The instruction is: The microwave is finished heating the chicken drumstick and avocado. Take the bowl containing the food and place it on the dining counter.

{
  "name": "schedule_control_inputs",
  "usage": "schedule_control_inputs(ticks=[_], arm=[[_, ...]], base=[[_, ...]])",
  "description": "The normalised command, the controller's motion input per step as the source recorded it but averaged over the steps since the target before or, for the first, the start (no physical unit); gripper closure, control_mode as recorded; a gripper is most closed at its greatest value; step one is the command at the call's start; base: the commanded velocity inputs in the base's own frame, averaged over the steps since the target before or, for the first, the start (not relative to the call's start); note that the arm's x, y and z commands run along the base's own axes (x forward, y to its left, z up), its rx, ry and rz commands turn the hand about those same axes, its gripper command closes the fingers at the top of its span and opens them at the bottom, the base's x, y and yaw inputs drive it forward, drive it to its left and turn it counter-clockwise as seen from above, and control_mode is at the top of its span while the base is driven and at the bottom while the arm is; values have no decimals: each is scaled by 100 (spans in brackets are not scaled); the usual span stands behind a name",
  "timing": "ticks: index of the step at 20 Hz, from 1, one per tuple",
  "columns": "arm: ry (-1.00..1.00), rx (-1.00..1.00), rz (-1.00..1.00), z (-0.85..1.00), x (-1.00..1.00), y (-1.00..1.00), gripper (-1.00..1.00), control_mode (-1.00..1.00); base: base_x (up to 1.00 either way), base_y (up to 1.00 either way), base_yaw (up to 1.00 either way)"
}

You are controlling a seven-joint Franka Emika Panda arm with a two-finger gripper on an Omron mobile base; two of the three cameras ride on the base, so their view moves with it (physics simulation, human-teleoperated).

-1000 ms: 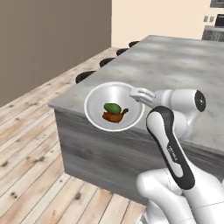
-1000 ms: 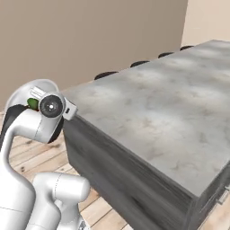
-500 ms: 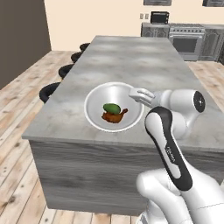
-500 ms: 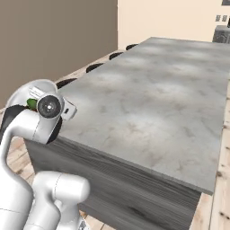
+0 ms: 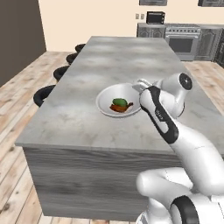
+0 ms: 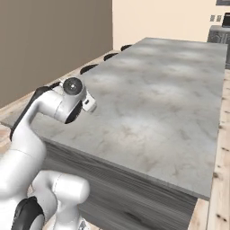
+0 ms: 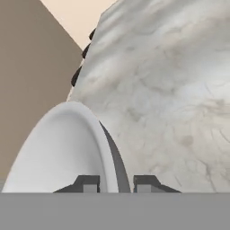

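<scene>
The white bowl hangs low over the near end of the dining counter. In it lie the dark-green avocado and the reddish-brown chicken drumstick. My gripper is shut on the bowl's right rim. In the hand view the rim of the bowl runs up between my two fingertips, and the gripper is clamped on it, with the counter's stone top beyond. I cannot tell whether the bowl touches the top. In the right base view my arm hides the bowl over the counter.
Black round stools line the counter's left side. A stove and a small dark toaster oven stand at the far wall. Wood floor runs along both long sides of the counter.
The whole picture has shifted: the base has swung round to the counter's near end. The bowl, still in my grip, now hangs over the stone top instead of at its edge.
</scene>
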Motion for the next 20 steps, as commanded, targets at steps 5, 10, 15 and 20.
schedule_control_inputs(ticks=[5,10,15,20], arm=[[21,1,-13,-40,47,-3,100,-100],[17,0,-26,-76,100,8,100,-100],[12,1,-20,-69,100,-10,100,-100],[1,0,-14,-56,100,-4,100,-100]], base=[[0,0,0],[0,0,0],[0,0,0],[0,0,0]])
